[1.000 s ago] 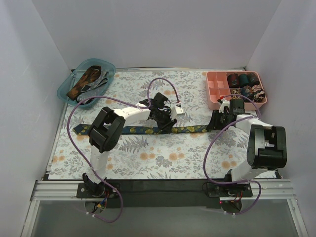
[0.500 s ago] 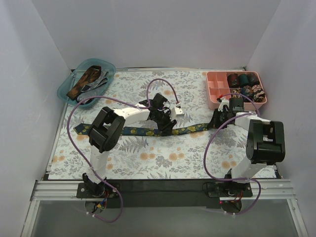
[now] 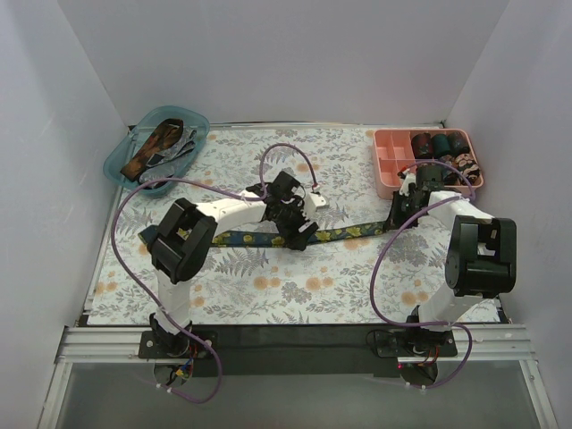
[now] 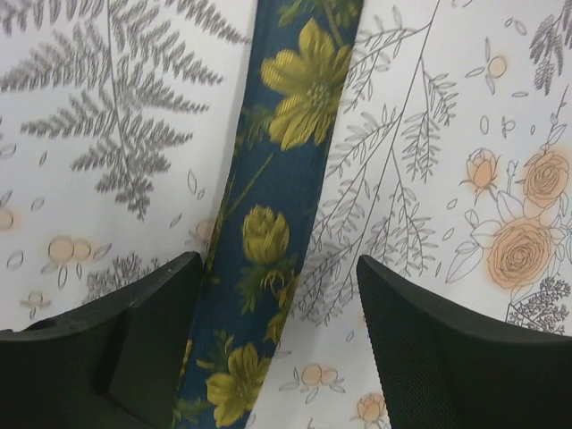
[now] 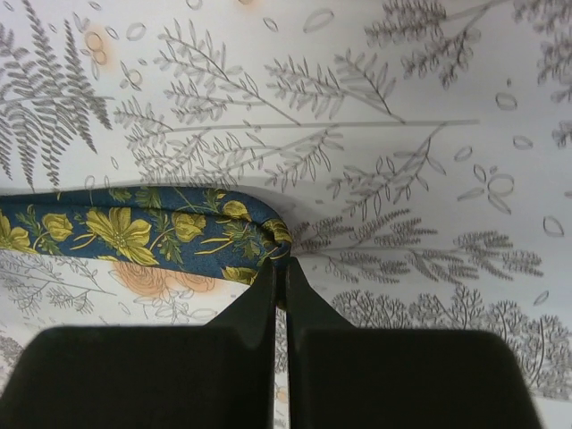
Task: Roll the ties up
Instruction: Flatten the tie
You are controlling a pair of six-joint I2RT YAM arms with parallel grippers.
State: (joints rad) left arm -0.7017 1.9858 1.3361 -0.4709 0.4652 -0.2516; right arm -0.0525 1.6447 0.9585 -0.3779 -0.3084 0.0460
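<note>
A navy tie with yellow flowers (image 3: 255, 238) lies stretched across the floral mat from left to right. My left gripper (image 3: 293, 228) is open and hovers over its middle; in the left wrist view the tie (image 4: 273, 206) runs between the two spread fingers (image 4: 447, 349). My right gripper (image 3: 396, 214) is shut on the tie's right end and holds it slightly lifted; in the right wrist view the tie end (image 5: 170, 234) is pinched at the fingertips (image 5: 279, 268).
A blue tub (image 3: 134, 170) at the back left holds brown-orange and grey ties (image 3: 157, 146). A pink compartment tray (image 3: 390, 170) at the back right holds several rolled ties (image 3: 442, 143). Purple cables loop over both arms.
My right gripper has closed on the tie's right end. My left arm has shifted a little left over the tie's middle.
</note>
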